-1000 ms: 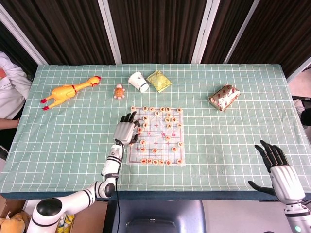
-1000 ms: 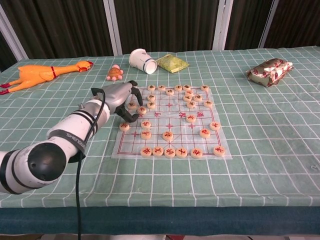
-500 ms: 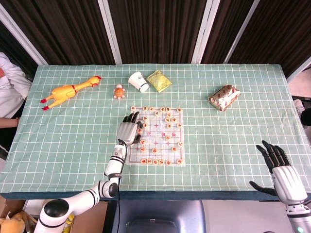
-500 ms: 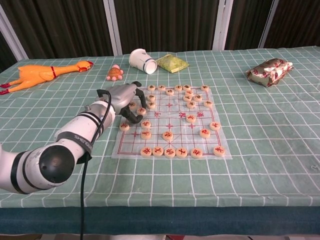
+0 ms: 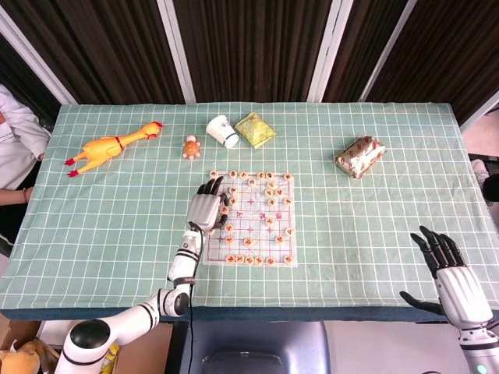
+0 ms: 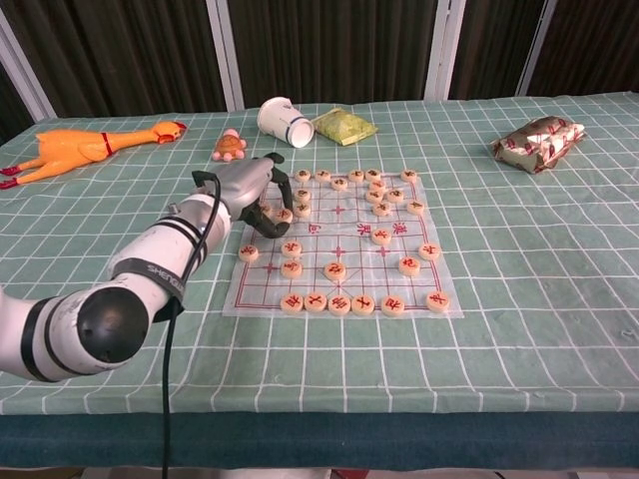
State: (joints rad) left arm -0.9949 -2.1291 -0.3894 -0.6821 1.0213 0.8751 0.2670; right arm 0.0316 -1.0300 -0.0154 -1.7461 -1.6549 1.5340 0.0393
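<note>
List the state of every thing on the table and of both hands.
left hand: over the board's left edge, fingers curled down among the pieces
right hand: open, off the table's near edge
paper cup: tipped on its side
rubber chicken: lying flat
chess board: flat, pieces scattered

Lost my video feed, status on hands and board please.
Left hand over chess board's left edge, fingers curled among pieces; grip unclear. Right hand open, off table's near right corner. Left hand blocking part of the board.
</note>
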